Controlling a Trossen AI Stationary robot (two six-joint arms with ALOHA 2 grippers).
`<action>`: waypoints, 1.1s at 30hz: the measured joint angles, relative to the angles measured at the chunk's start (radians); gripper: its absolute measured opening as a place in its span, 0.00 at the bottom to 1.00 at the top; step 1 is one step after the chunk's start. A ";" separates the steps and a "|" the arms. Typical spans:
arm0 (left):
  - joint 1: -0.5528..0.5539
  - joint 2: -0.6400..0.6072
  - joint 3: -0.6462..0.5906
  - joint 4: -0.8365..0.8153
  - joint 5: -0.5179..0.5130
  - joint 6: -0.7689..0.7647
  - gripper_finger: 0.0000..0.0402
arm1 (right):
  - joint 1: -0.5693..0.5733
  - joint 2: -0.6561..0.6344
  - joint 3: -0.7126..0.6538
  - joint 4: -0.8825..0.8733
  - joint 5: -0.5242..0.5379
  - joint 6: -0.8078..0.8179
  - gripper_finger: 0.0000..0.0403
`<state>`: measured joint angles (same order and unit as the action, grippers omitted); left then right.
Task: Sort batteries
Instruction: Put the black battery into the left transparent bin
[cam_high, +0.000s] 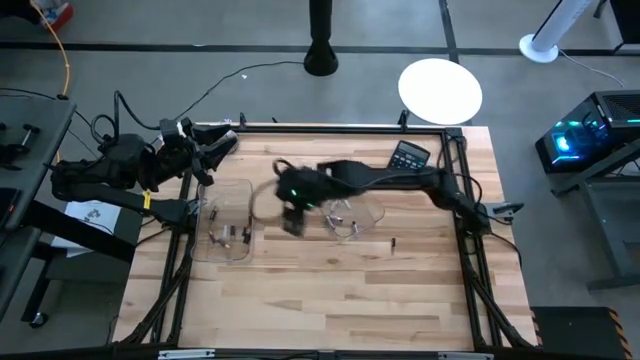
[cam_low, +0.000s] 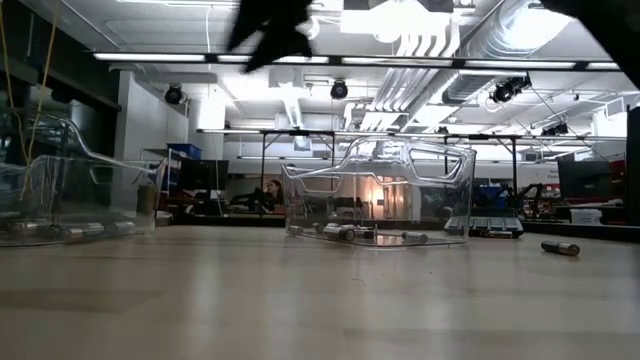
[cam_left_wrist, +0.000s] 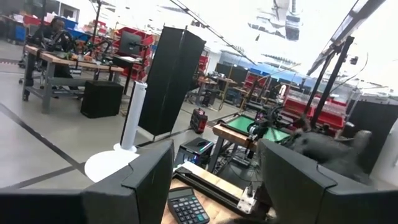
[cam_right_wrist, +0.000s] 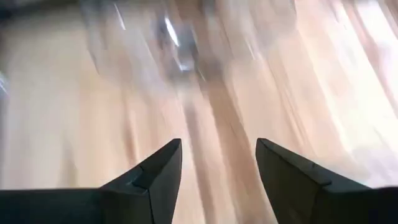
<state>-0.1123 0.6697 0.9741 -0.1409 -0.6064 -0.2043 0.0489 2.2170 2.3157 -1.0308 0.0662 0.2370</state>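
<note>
While the right gripper (cam_high: 292, 222) hangs above the table (cam_high: 330, 290) between two clear trays, its fingers (cam_right_wrist: 155, 177) spread and empty, batteries (cam_high: 228, 237) lie in both trays; one battery (cam_high: 393, 242) rests apart. Left gripper (cam_high: 222, 147) waits, fingers released.

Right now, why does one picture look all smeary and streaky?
Right wrist view: the table is streaked with motion blur, only the end effector's fingers look sharp. High view: the right arm is smeared too. Low view: the tray and a loose battery are crisp, with bright ceiling lights behind. Left wrist view: mostly clear.
</note>
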 joint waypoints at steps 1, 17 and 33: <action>0.001 0.000 0.000 -0.002 -0.001 0.007 0.56 | 0.017 -0.012 -0.001 -0.094 0.031 0.001 0.49; 0.001 0.002 0.000 0.006 -0.003 0.040 0.56 | 0.445 -0.655 -0.990 -0.300 0.092 1.183 0.49; 0.001 0.002 0.000 0.007 -0.008 0.015 0.56 | 0.304 -0.691 -1.511 0.258 0.125 1.547 0.49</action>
<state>-0.1116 0.6720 0.9741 -0.1337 -0.6140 -0.1895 0.3532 1.5256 0.8049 -0.7729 0.1911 1.7837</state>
